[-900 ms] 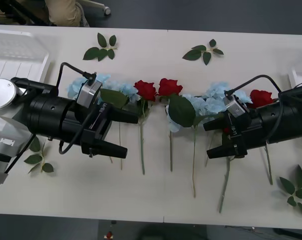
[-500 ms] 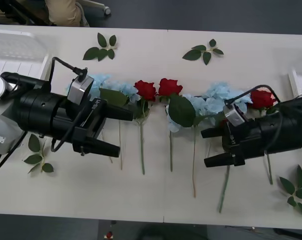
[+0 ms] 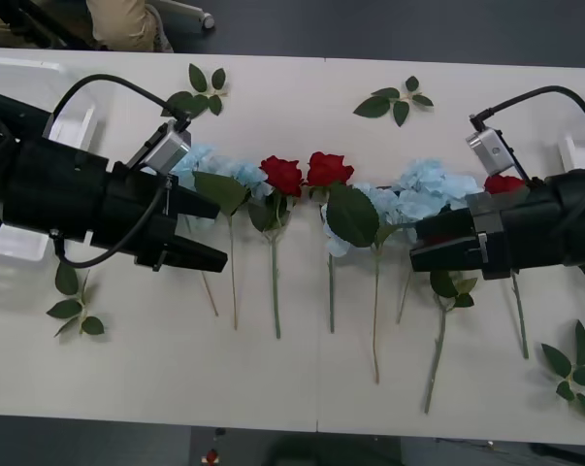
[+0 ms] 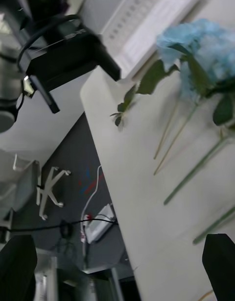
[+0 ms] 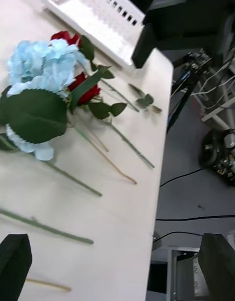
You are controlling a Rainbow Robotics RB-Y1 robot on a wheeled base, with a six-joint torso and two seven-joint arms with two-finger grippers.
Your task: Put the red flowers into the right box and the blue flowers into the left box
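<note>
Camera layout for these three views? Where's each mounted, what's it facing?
Front: overhead, facing down at the table; both arms, left pincer, right pincer.
Right wrist: facing across at the blue flowers and left box; own fingers open.
Left wrist: facing the red flowers and right box; fingers open.
Shared: the flower row.

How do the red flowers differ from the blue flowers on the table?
The red flowers have small, compact, deep-red heads; the blue flowers have bigger, fluffy, pale clusters. Two red heads sit together mid-row, while blue clusters spread along both sides. Both lie flat on the table with green stems on the red ones and thin tan stems on the blue ones.
</note>
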